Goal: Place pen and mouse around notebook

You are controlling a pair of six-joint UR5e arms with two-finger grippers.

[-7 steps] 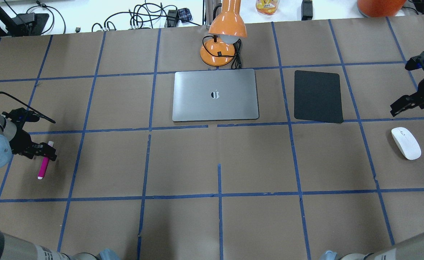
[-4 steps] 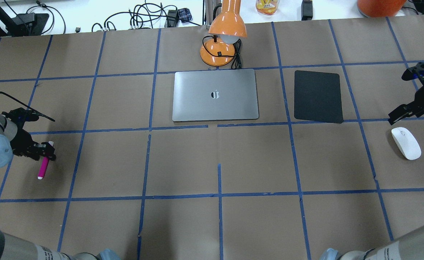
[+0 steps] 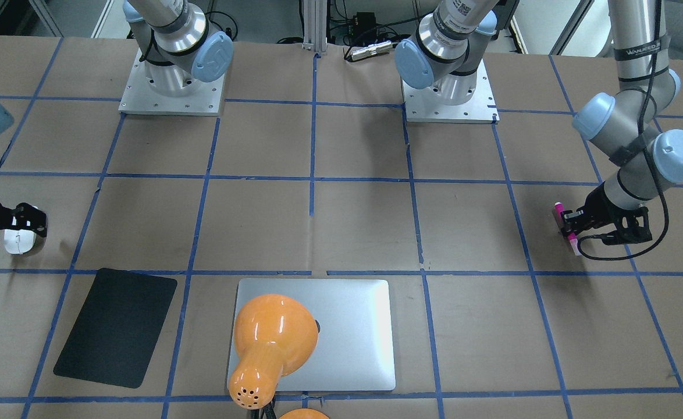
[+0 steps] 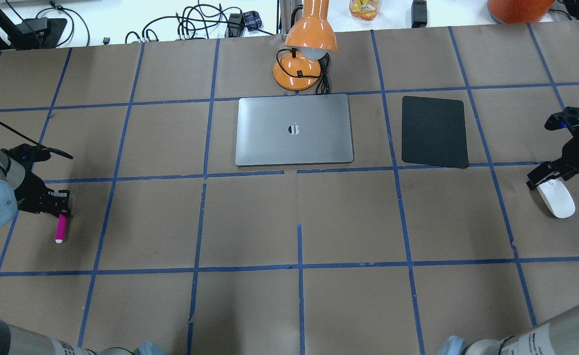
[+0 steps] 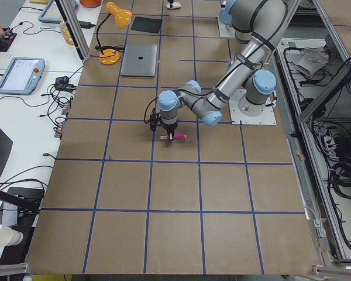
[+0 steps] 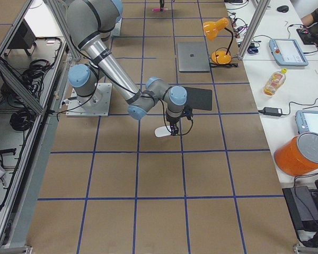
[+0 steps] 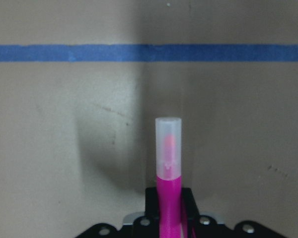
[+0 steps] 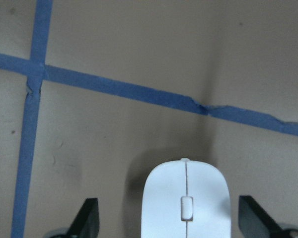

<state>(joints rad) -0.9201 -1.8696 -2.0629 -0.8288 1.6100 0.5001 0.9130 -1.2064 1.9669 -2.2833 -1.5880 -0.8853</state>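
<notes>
The magenta pen [image 4: 61, 228] lies at the table's far left, its pale cap [image 7: 168, 144] pointing away from the wrist. My left gripper [image 4: 58, 206] is shut on the pen's middle, and its pads [image 7: 186, 201] press both sides of the pen. The white mouse [image 4: 558, 202] sits at the far right. Over its far end hangs my right gripper [image 4: 546, 178], open, its fingers [image 8: 88, 218] spread wide on either side of the mouse [image 8: 186, 203] without touching it. The silver notebook [image 4: 294, 129] lies shut at the table's middle back.
A black mat [image 4: 435, 130] lies right of the notebook. An orange desk lamp [image 4: 304, 54] stands just behind the notebook and leans over it; it hides part of the notebook [image 3: 359, 331] in the front-facing view. Brown paper with blue tape lines covers the table.
My left gripper has shut on the pen, which now lies straighter. My right gripper has moved down and toward the robot, ending over the mouse's far end.
</notes>
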